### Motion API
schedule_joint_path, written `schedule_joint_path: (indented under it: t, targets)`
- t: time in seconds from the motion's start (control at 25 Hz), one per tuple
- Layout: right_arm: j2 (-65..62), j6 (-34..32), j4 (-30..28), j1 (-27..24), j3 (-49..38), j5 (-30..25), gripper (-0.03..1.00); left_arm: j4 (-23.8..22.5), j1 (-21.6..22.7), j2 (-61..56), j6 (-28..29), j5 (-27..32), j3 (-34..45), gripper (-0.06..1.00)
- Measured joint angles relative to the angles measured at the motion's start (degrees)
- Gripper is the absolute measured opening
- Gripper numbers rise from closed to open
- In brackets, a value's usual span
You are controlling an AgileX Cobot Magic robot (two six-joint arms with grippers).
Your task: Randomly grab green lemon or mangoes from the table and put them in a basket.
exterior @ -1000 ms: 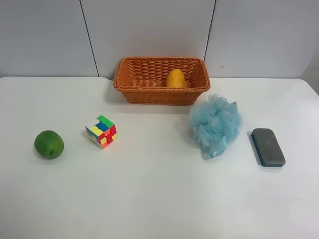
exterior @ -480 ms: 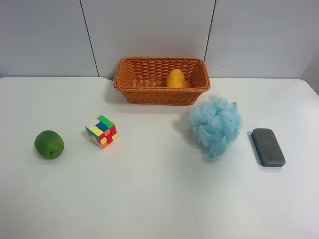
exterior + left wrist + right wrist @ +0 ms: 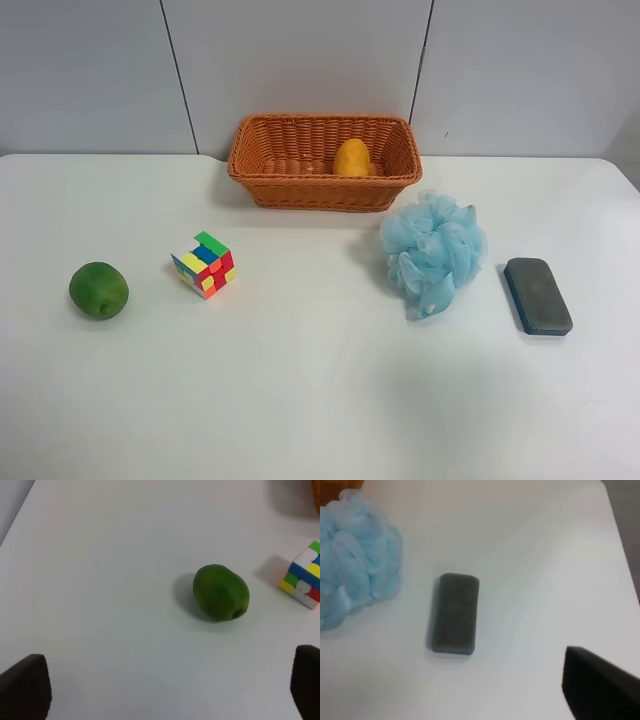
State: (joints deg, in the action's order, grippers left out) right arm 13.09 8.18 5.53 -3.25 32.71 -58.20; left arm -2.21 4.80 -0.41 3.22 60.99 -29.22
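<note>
White table (image 3: 300, 400) lies bare around our green lemon (image 3: 98, 290) at nine o'clock; mango (image 3: 351, 157) sits in the basket (image 3: 262, 160). Our left gripper (image 3: 160, 690) hangs spread wide; the right gripper is open too.

The exterior high view looks down from above the near edge of the tabletop (image 3: 320, 400) toward the far wall, taking in the whole surface. The left wrist view hangs closer, angled down at the green lemon (image 3: 221, 592) and puzzle cube (image 3: 303, 575), both also seen at the exterior view's left. The right wrist view, closer too, looks down on the grey sponge (image 3: 454, 613) and blue bath pouf (image 3: 355, 555), shared with the exterior view's right.
</note>
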Motion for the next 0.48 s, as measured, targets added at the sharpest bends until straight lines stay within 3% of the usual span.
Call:
schedule_joint_path:
  t: [0.48]
  targets:
    - [-13.2,-4.5,-2.3,0.2,-5.0,-3.0,0.99,0.0,0.0,0.0,0.0,0.0,0.0,0.95]
